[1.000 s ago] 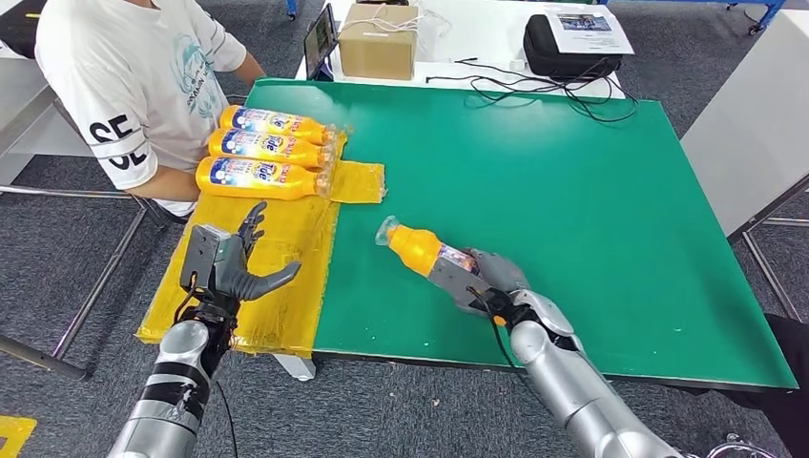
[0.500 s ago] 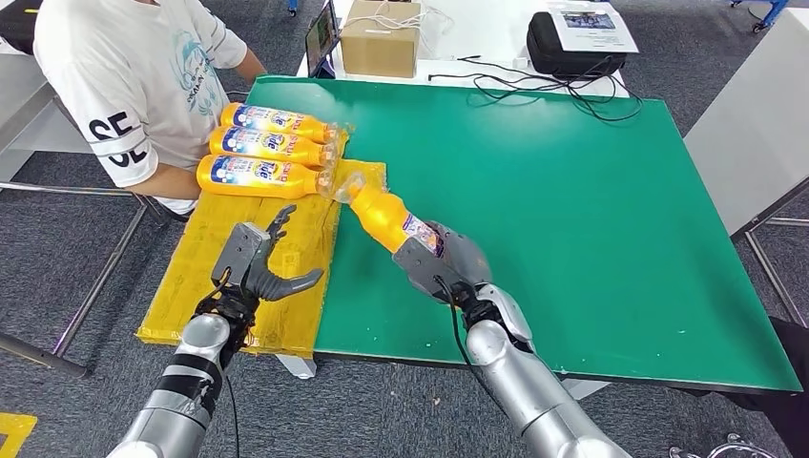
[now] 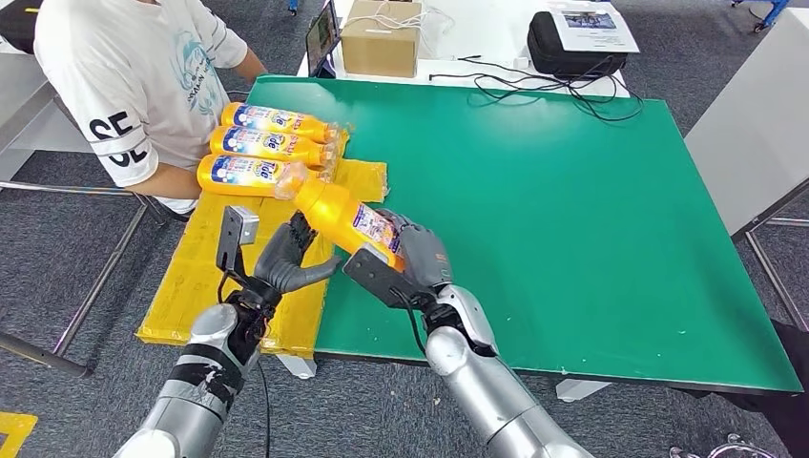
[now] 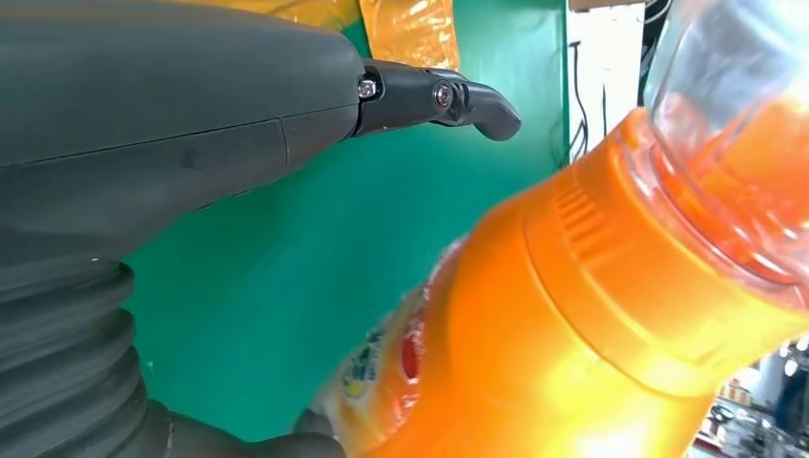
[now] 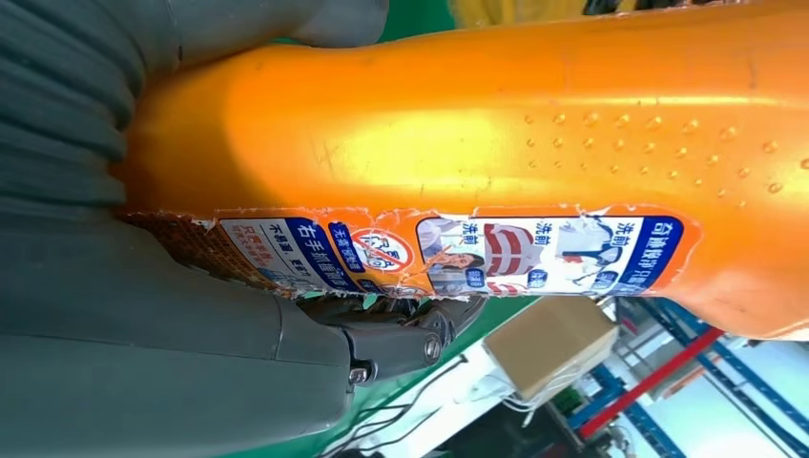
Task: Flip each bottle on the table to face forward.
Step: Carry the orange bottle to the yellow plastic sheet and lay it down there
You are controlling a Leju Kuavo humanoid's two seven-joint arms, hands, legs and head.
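"Tide" reads on the lying bottles (image 3: 256,172); "SE" on the person's sleeve (image 3: 116,128).

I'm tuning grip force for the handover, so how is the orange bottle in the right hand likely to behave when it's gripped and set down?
The orange bottle looks like rigid moulded plastic, so it should hold its shape in the right hand. Its glossy skin may be slippery, though the raised dots seen in the right wrist view could help. Laid on its side on the yellow mat, its rounded body might roll a little.

Three bottles (image 3: 267,146) on mat (image 3: 205,277), table (image 3: 591,229) left edge; person (image 3: 134,76) behind.
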